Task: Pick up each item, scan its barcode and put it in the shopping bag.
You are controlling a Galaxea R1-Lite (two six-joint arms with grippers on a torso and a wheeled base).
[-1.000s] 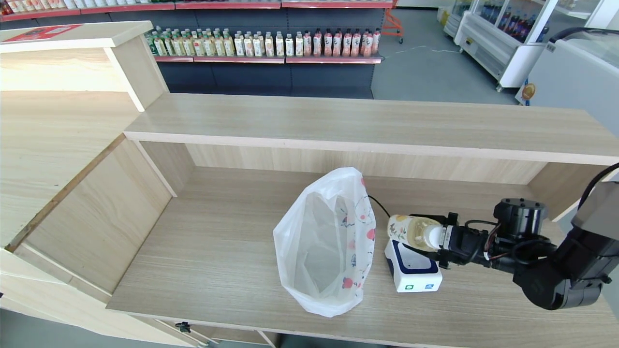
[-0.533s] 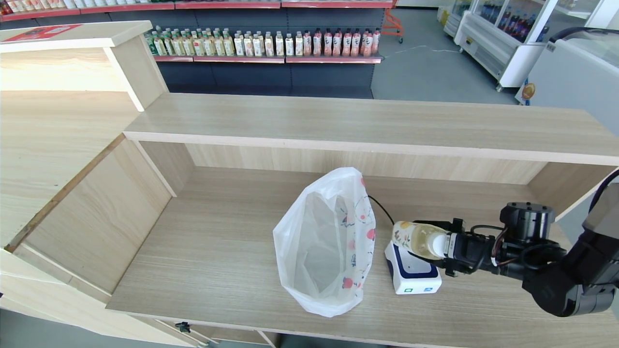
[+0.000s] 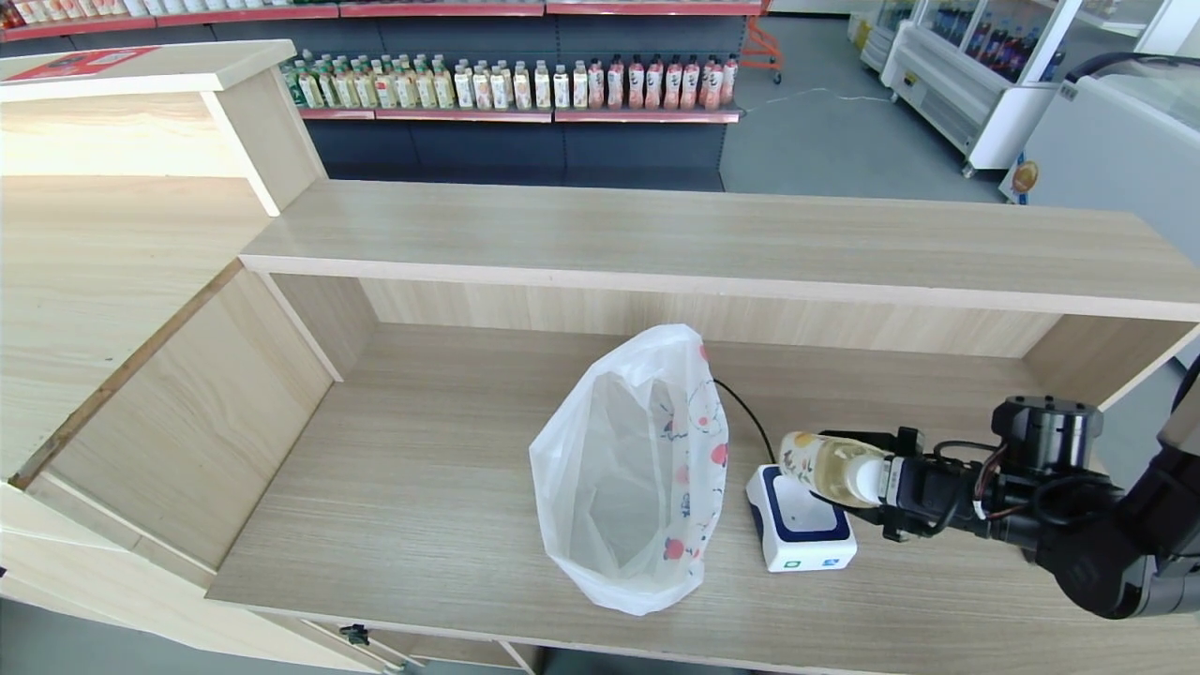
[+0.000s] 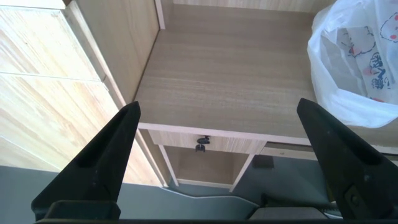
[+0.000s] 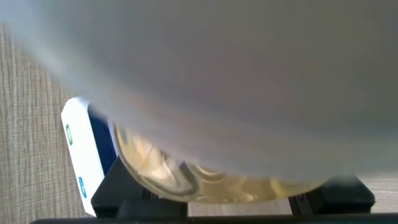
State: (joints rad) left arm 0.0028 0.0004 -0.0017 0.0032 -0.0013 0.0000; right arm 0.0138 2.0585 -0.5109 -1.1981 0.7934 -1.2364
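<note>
A white translucent plastic shopping bag (image 3: 630, 469) with small red and blue prints stands open on the pale wood-grain counter (image 3: 422, 487), mouth upward. Just to the right of the bag sits a white box-shaped barcode scanner (image 3: 802, 530) with a dark blue top panel. Its thin black cable (image 3: 745, 412) runs off behind the bag's right side.

Right of the bag and over the scanner, the right gripper (image 3: 834, 467) is clamped on a clear plastic bottle of yellow drink (image 3: 830, 464) with a flowered label and white cap. The black fingers (image 3: 855, 438) grip it at the cap end. The bottle lies on its side with its base pointing toward the bag, clear of the bag's wall. Whether it touches the scanner beneath cannot be told.

The left gripper (image 4: 217, 109) hangs to the left of the bag, off the counter's near edge, with its two dark fingers (image 4: 112, 143) spread wide apart and nothing between them. The bag's wall shows at the edge of that wrist view.
</note>
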